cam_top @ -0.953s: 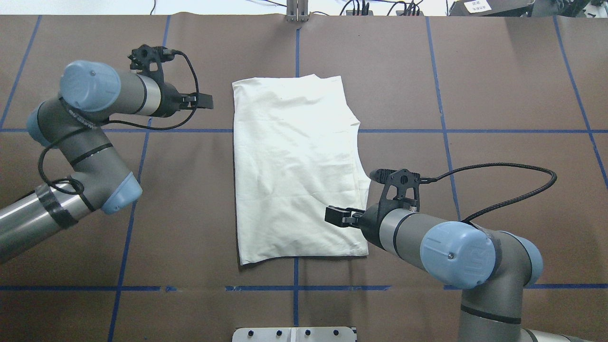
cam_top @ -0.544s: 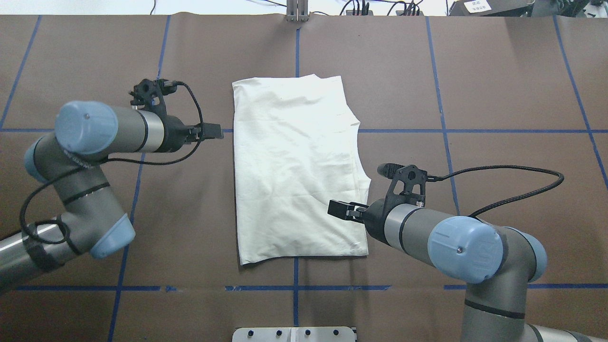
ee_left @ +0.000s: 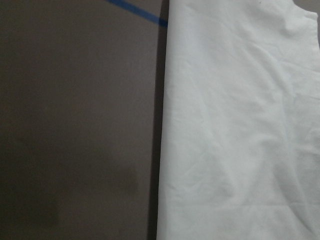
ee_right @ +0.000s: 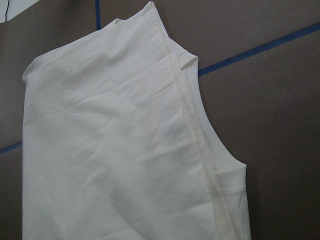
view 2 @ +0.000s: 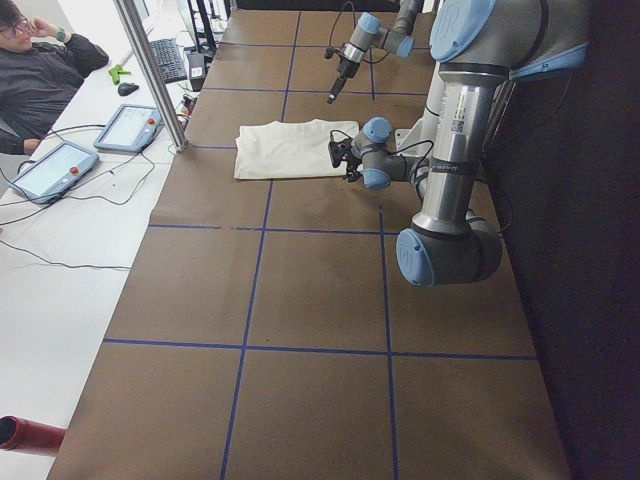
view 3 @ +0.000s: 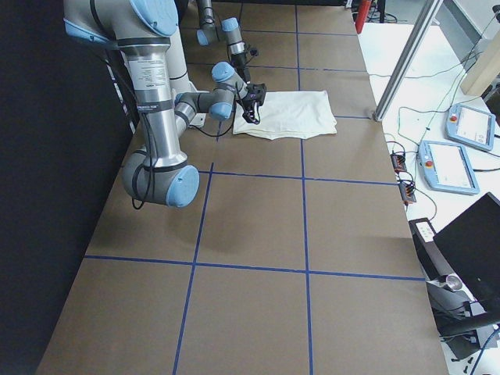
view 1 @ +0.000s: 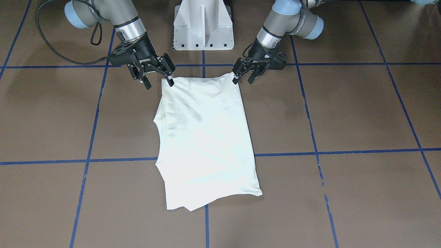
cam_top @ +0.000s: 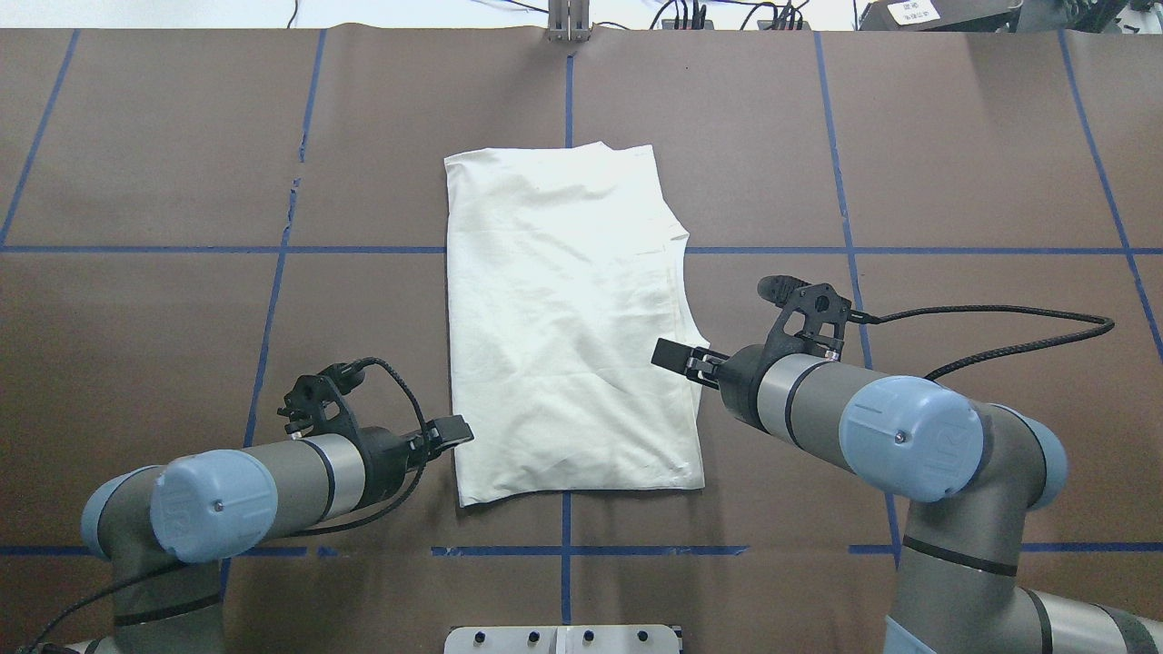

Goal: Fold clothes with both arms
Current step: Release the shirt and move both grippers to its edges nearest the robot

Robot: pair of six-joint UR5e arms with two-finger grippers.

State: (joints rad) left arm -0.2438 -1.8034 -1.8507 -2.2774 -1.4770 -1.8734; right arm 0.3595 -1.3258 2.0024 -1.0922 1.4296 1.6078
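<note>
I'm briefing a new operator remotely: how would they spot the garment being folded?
On the brown table crossed by blue tape lines, look at the centre. The folded cream shirt lies flat there, the only pale cloth on it.

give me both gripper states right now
Left gripper: open, holding nothing, beside a corner of the cream shirt.
Right gripper: open, holding nothing.

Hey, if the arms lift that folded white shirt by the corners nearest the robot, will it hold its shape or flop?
Probably floppy: the shirt lies flat with soft wrinkles, so it should sag between the left gripper and right gripper. It looks thin and light. Stacked layers at its stepped edge may slide apart.
</note>
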